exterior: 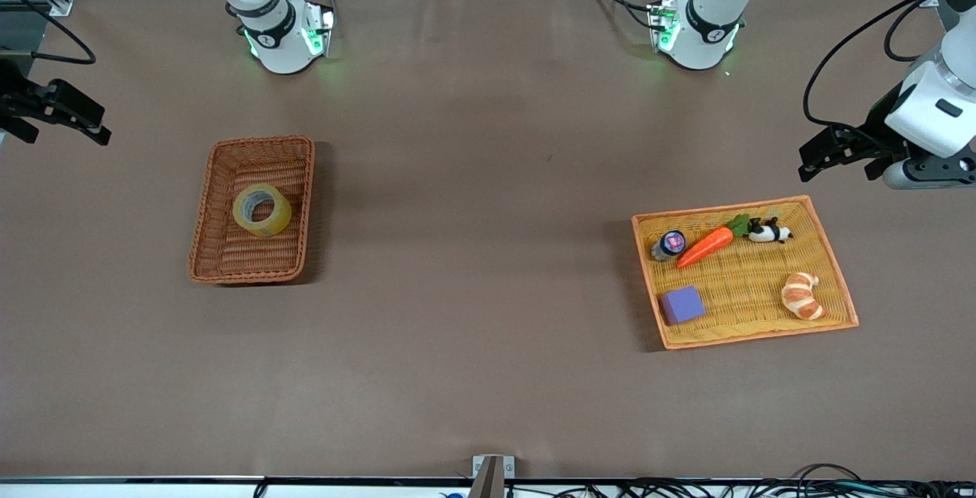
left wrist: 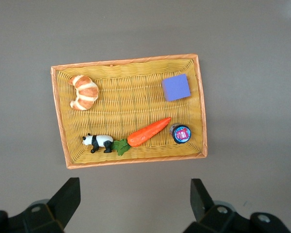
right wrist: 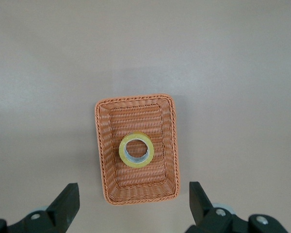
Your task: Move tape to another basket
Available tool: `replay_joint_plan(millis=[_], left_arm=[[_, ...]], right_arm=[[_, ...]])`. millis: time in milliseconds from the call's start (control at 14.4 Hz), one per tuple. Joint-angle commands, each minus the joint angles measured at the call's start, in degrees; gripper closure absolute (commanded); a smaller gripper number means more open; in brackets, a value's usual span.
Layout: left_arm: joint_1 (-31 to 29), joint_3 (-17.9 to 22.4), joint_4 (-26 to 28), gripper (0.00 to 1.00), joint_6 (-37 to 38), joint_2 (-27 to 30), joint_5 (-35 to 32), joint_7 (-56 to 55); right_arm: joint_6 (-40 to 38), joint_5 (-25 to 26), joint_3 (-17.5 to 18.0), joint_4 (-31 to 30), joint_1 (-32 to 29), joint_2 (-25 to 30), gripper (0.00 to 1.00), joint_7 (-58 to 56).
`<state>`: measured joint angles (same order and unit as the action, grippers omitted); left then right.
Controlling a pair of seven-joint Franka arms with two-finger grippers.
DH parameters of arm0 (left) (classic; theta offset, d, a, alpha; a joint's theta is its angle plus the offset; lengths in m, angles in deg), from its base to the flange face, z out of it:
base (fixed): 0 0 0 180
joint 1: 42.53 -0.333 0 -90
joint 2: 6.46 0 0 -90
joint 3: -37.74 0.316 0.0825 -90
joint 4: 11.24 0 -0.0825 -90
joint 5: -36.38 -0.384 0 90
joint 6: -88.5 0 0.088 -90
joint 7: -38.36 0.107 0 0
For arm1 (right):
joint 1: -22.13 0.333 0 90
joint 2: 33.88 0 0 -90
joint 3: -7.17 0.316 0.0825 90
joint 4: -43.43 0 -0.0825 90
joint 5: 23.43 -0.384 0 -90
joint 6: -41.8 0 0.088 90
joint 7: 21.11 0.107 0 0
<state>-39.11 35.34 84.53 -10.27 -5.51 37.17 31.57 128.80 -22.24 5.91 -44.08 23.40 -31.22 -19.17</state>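
The tape [exterior: 261,210], a yellowish ring with a grey core, lies in the deep reddish-brown wicker basket [exterior: 220,271] toward the right arm's end of the table. Both also show in the right wrist view: the tape [right wrist: 136,150] in the basket [right wrist: 140,193]. My right gripper [exterior: 91,123] [right wrist: 134,199] is open and empty, raised high over the table's edge at the right arm's end. My left gripper [exterior: 817,161] [left wrist: 134,199] is open and empty, raised beside the yellow-orange tray [exterior: 837,278] [left wrist: 131,161].
The flat tray at the left arm's end holds a carrot [exterior: 705,245], a toy panda [exterior: 768,232], a croissant [exterior: 802,296], a purple block [exterior: 681,304] and a small round jar [exterior: 669,244]. Brown table cover stretches between basket and tray.
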Motion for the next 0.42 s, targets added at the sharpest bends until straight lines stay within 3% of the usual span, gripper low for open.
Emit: replay_joint_plan(millis=[0, 348], left_arm=[[0.1, -0.2, -1.5, 0.00, 1.0, -0.5, -1.2, -0.9], [0.0, -0.2, -1.5, 0.00, 1.0, -0.6, -1.2, -0.8]], right_arm=[[0.3, -1.1, -0.1, 0.1, 0.1, 0.2, 0.00, -0.3], [0.5, -0.9, -0.1, 0.1, 0.1, 0.3, 0.00, -3.4]])
